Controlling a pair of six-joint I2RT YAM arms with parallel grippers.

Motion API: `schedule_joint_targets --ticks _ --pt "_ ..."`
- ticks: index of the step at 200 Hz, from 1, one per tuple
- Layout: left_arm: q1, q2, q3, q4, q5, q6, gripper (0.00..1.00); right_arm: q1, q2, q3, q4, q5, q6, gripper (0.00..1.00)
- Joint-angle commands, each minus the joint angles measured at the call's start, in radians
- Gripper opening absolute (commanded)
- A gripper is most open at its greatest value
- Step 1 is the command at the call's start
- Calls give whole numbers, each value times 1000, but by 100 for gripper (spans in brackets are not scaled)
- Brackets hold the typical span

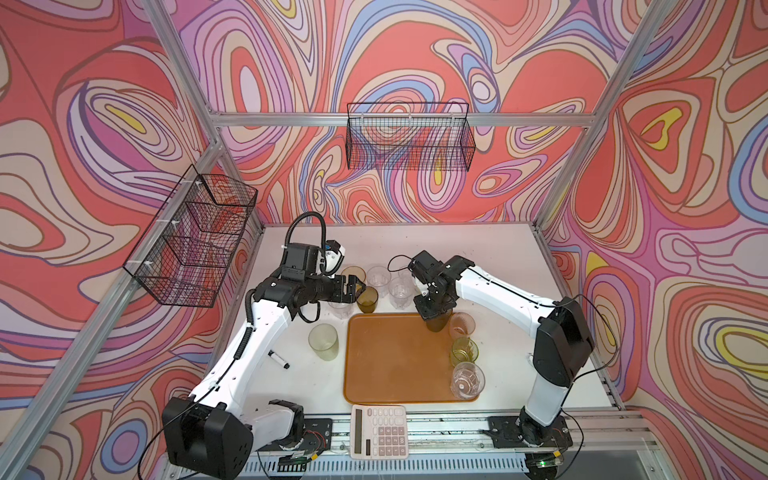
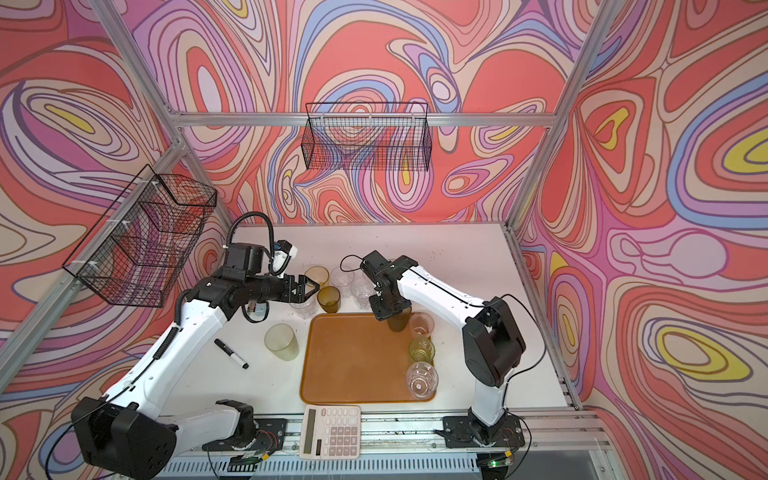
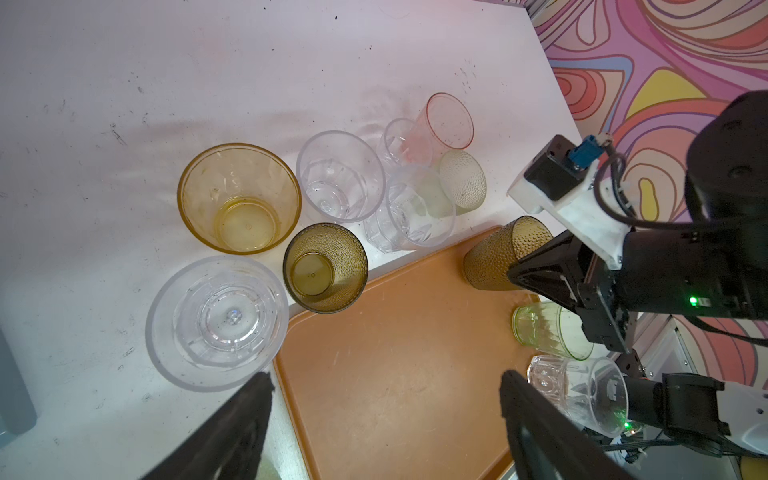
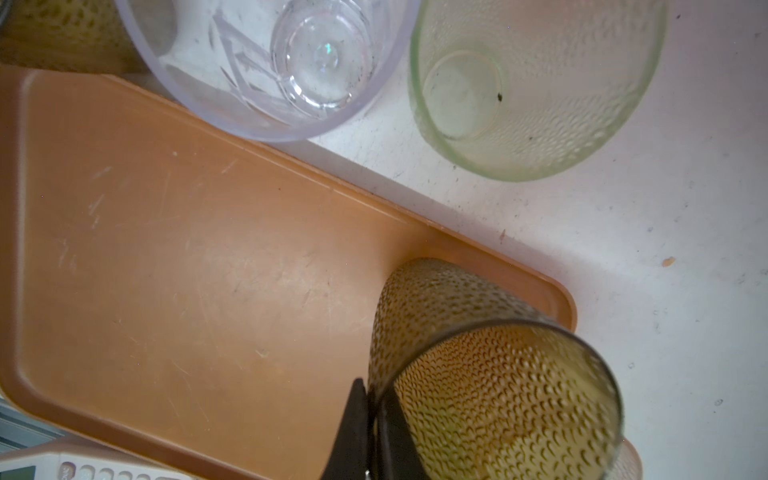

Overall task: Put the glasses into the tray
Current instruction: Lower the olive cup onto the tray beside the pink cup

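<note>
White tabletop: our left gripper hangs spread by the olive glass, off the tray. Our right gripper pinches the dimpled brown glass by its rim, tilted at the tray's far corner; we should level it before releasing.

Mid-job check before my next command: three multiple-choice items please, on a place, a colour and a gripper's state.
1. Where is the black marker? A in the tray; B on the table between tray and left arm; C in the left gripper.
2. What colour is the dimpled glass in the right gripper? A pink; B olive-brown; C clear.
3. The left gripper is: A open and empty; B shut on a glass; C shut on the marker.
Key: 1 B, it lies on bare tabletop; 2 B, the right wrist view shows that tint; 3 A, its fingers stand wide apart.
</note>
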State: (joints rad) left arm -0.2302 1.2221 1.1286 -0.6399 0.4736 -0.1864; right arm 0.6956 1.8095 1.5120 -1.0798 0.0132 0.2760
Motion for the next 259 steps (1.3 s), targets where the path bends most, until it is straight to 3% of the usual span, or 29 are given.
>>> schedule_joint_targets --ticks 1,149,230,259 --pt "-6 -1 10 -18 1 17 89 7 10 -14 33 1 8 0" --pt "-6 4 11 -18 4 18 89 7 22 -20 19 16 2 0" --pt "-6 3 12 -17 5 18 88 7 10 -24 19 6 3 14" --pt "-6 3 12 -17 4 18 88 7 6 -19 18 7 5 15"
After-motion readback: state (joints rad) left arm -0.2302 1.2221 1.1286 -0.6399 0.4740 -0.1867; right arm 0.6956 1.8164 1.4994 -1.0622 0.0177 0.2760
